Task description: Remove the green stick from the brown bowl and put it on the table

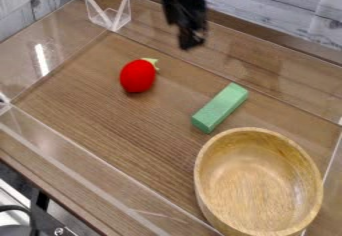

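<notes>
green stick on the table near the brown bowl, tool spread wide

One view only. It looks down on my tabletop at a steep slant, from above its near edge, facing the far edge. Near enough that the surface nearly fills the frame; its right side runs out of view. Left edge crosses diagonally, far-left corner shows at top. No second view to share ground with.
</notes>
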Robot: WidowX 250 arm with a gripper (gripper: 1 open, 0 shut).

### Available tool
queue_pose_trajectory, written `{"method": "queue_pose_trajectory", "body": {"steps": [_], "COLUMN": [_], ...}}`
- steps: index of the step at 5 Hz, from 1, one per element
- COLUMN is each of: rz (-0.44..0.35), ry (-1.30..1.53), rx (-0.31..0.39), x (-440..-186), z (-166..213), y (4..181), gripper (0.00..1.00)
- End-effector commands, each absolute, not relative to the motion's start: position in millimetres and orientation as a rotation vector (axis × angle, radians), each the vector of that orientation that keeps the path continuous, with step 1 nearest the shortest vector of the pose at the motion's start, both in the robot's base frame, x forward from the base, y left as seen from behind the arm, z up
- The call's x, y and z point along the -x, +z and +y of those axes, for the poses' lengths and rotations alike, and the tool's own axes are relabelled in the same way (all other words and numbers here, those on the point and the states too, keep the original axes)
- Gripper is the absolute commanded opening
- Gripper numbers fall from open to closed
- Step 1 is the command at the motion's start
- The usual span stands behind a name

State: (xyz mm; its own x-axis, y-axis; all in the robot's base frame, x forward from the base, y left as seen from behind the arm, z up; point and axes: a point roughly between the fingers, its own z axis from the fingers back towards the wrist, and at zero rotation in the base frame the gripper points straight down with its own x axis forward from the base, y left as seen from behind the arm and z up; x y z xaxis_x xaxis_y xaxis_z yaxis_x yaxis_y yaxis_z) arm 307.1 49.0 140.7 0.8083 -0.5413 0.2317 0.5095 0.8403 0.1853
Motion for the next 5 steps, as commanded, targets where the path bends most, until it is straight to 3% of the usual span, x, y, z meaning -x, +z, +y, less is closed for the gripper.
{"method": "queue_pose_trajectory", "body": {"steps": [1,3,5], "rz": [-0.358,-0.342,-0.352], "ry": [-0.515,-0.471,-0.357], "rx": [-0.14,-0.075,-0.085], "x": [-310.3,-301.7,-312.9], "z": [80.2,77.8,84.7], "y": [163.6,128.0,107.6], "gripper": [1.0,1.0,1.0]}}
